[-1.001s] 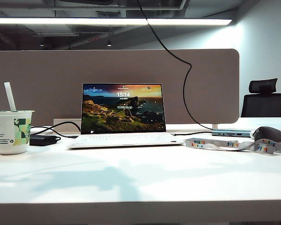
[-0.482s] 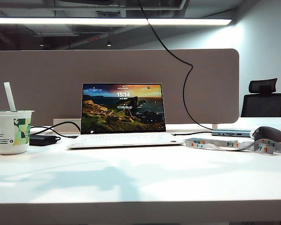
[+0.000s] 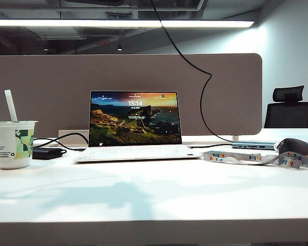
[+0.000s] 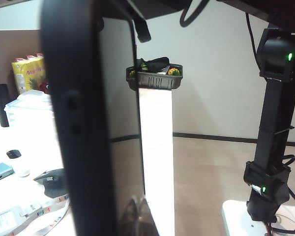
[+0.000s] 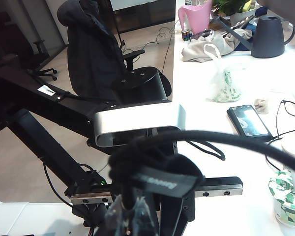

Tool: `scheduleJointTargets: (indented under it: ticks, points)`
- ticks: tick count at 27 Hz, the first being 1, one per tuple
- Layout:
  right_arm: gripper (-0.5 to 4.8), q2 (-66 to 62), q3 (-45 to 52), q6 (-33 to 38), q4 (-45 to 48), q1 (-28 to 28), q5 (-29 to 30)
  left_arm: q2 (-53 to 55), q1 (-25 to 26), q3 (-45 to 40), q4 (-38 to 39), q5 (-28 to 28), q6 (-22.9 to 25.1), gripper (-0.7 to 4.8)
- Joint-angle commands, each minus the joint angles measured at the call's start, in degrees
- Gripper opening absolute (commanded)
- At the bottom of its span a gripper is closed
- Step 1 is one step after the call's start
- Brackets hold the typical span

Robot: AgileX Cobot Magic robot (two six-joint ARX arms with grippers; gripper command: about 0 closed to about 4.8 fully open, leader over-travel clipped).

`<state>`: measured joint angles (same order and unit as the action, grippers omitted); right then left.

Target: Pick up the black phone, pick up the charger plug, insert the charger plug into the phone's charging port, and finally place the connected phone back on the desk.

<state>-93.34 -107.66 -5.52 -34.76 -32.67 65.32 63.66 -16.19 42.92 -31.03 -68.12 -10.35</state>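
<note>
The black phone (image 4: 78,123) stands upright right in front of the left wrist camera, edge-on, and fills much of that view. My left gripper (image 4: 133,216) is shut on its lower part. My right gripper (image 5: 133,216) is shut on the end of the thin black charger cable (image 5: 226,140), which loops away past a strap. The charger plug sits between the fingers and its silver tip is hidden. The charging port is not visible. Both grippers and the phone are out of the exterior view, which shows only shadows on the white desk (image 3: 154,195).
On the desk stand an open laptop (image 3: 135,123), a paper cup (image 3: 13,143), a black power brick (image 3: 49,152), a lanyard (image 3: 256,158) and a mouse (image 3: 296,147). A black cable (image 3: 203,97) hangs before the taupe divider (image 3: 51,87). A second phone (image 5: 249,122) with a pale screen lies flat.
The hanging black cable in front of the divider has shifted very slightly. Nothing else differs.
</note>
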Motion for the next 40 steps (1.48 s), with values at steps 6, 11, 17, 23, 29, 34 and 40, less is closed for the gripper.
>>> scheduleJointTargets:
  ticks: [6, 11, 17, 23, 29, 34, 40]
  points:
    - [-0.09, 0.5, -0.31, -2.58, -1.84, -0.07, -0.66, -0.31, -0.04, 0.52, -1.66, -0.11, -0.2, -0.06]
    - [-0.09, 0.5, -0.31, -8.17, -5.77, -0.11, -1.38, -0.31, -0.04, 0.52, -1.66, -0.09, -0.17, -0.06]
    - [-0.08, 0.52, -0.31, -10.19, -7.26, -0.13, -2.86, -0.31, -0.04, 0.52, -2.01, 0.15, -0.15, -0.06]
    - [-0.08, 0.5, -0.31, -12.81, -9.86, -0.13, -3.32, -0.33, -0.04, 0.52, -2.6, 0.83, 0.04, -0.06]
    - [0.73, 1.36, -0.33, -12.33, -9.64, 0.44, -5.42, -0.31, -0.04, 0.52, -2.54, 0.81, 0.04, -0.06]
    - [1.76, 3.56, -0.33, -12.26, -8.04, 1.84, -5.49, -0.33, -0.04, 0.52, -2.45, 0.81, 0.07, -0.06]
    - [1.76, 6.6, -0.33, -12.09, -8.7, 4.76, -9.42, -0.31, -0.04, 0.52, 0.83, 4.81, 0.04, -0.06]
